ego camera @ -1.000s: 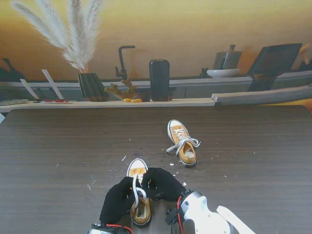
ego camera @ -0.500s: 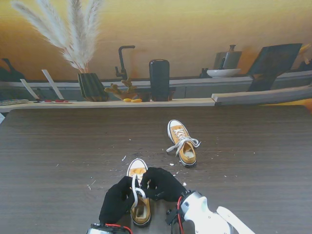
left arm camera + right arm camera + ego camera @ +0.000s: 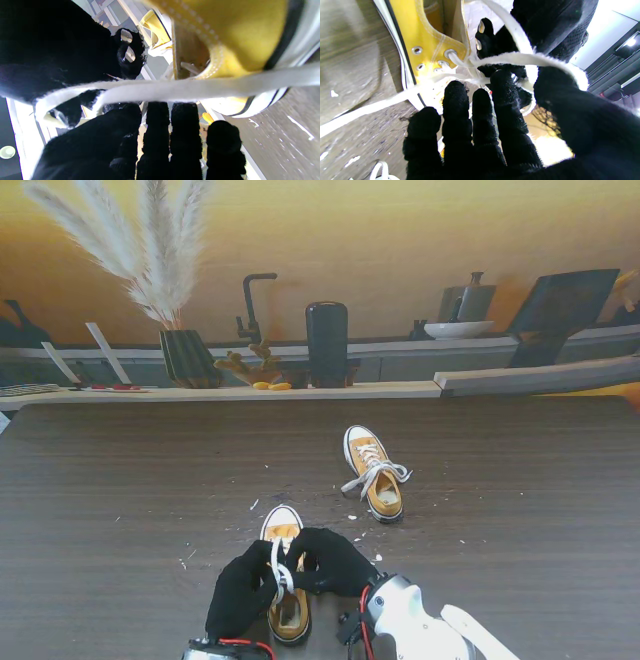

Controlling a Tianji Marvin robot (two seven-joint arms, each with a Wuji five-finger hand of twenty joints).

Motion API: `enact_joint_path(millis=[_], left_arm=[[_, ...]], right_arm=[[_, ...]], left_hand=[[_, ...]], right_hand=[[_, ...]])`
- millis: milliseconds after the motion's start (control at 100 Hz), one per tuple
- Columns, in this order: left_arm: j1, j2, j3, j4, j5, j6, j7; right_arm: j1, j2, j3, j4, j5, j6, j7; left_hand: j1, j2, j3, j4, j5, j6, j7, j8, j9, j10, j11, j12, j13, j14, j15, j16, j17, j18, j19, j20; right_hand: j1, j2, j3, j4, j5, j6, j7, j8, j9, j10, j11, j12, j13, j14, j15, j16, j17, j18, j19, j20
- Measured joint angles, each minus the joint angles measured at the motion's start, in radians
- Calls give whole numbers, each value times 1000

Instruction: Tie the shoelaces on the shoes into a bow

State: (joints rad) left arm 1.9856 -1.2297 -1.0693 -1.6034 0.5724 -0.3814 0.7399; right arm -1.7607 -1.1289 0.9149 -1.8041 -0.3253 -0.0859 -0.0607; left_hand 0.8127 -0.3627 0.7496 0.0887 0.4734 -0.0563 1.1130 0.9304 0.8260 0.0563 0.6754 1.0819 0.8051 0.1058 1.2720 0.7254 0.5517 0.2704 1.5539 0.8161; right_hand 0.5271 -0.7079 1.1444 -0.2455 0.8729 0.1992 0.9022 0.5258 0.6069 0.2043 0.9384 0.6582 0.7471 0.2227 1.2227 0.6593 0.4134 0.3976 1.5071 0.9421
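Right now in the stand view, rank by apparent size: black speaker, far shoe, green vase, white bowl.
1. black speaker
2. far shoe
3. green vase
4. white bowl

Near shoe [image 3: 284, 580] is being partly covered by left hand [image 3: 240, 592] and right hand [image 3: 335, 560]; its toe, opening and heel are showing. White lace [image 3: 277, 572] is disappearing between the gloves, so grip contact is unreadable. Both forearms are getting cut off at the stand view's edge. Left wrist view is blurring the shoe upper [image 3: 225, 32]. White specks [image 3: 186, 558] on the table are too small to identify.
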Motion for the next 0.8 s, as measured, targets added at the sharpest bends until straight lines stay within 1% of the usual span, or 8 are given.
enact_joint_path(millis=[130, 200, 300, 440, 540, 640, 740, 800], left_arm=[[-11, 0, 18, 10, 26, 26, 35], [-16, 0, 28, 14, 32, 34, 45], [-24, 0, 44, 21, 47, 57, 73], [-26, -2, 59, 20, 58, 83, 94], [-25, -4, 70, 15, 60, 94, 107], [-25, -5, 80, 15, 74, 108, 134], [-26, -7, 84, 15, 79, 116, 144], [-26, -7, 86, 15, 81, 120, 150]], right_arm=[[7, -2, -14, 3, -10, 15, -22], [11, -3, -21, 6, -18, 23, -34], [15, -4, -26, 8, -37, 33, -42], [16, -6, -31, 7, -65, 49, -54], [19, -7, -36, 7, -85, 58, -66], [23, -8, -46, 7, -103, 67, -87], [27, -9, -53, 10, -117, 74, -98], [30, -10, -57, 10, -128, 78, -102]], left_hand=[[1, 0, 4, 2, -1, 13, 6, -11, 0, 0, 0, 0, 7, 0, 0, 0, 3, 0, 1, 0], [12, 0, 11, 3, -4, 49, 14, -23, 0, 1, 0, 0, 8, 0, 0, 0, 12, 0, 3, 0], [13, 0, 11, 3, -4, 52, 15, -24, 1, 2, 0, 0, 9, 0, 0, 0, 13, 0, 5, 0], [28, -3, 14, 4, -4, 88, 18, -36, 1, 12, 2, 0, 21, 0, 1, 0, 24, 0, 10, -2], [42, -9, 23, 8, -4, 137, 18, -48, 2, 13, 12, 0, 21, 0, 3, 0, 25, 0, 11, -10], [46, -9, 24, 8, -4, 150, 12, -63, 2, 14, 14, 0, 21, 0, 11, 0, 26, 0, 12, -11], [63, -9, 25, -10, -2, 163, 9, -78, 2, 16, 25, -8, 21, 0, 12, 0, 27, 0, 12, -21], [66, -9, 25, -10, 2, 175, 9, -97, 2, 23, 27, -9, 21, 0, 12, 0, 27, 1, 12, -27]], right_hand=[[1, -1, -3, 0, 17, -1, 35, 13, 0, 0, 0, 0, 0, 0, 0, 0, 1, 0, 0, 0], [1, -16, -9, 0, 20, -1, 68, 16, 0, 0, 0, 0, 0, 0, 0, 0, 3, 0, 0, 0], [2, -40, -10, 0, 21, -5, 99, 16, 0, 0, 0, 0, 0, 0, 0, 0, 16, 0, 0, 0], [23, -74, -10, 0, 21, -14, 155, 16, 0, 0, 0, 0, 1, -1, -1, 0, 29, 0, 0, 0], [23, -89, -10, 0, 31, -26, 194, 16, 0, 0, 0, 0, 9, -1, -2, 0, 41, 0, 0, 0], [17, -95, -10, 0, 47, -43, 224, 11, 1, 0, 0, 0, 23, -1, -2, 0, 44, 6, 0, 0], [14, -101, -7, 0, 57, -43, 224, -5, 14, 0, 0, -1, 23, -1, -2, 0, 49, 15, 0, 0], [1, -103, 1, -1, 68, -44, 220, -10, 22, 0, 2, -1, 24, -1, -2, 0, 52, 18, 0, 0]])
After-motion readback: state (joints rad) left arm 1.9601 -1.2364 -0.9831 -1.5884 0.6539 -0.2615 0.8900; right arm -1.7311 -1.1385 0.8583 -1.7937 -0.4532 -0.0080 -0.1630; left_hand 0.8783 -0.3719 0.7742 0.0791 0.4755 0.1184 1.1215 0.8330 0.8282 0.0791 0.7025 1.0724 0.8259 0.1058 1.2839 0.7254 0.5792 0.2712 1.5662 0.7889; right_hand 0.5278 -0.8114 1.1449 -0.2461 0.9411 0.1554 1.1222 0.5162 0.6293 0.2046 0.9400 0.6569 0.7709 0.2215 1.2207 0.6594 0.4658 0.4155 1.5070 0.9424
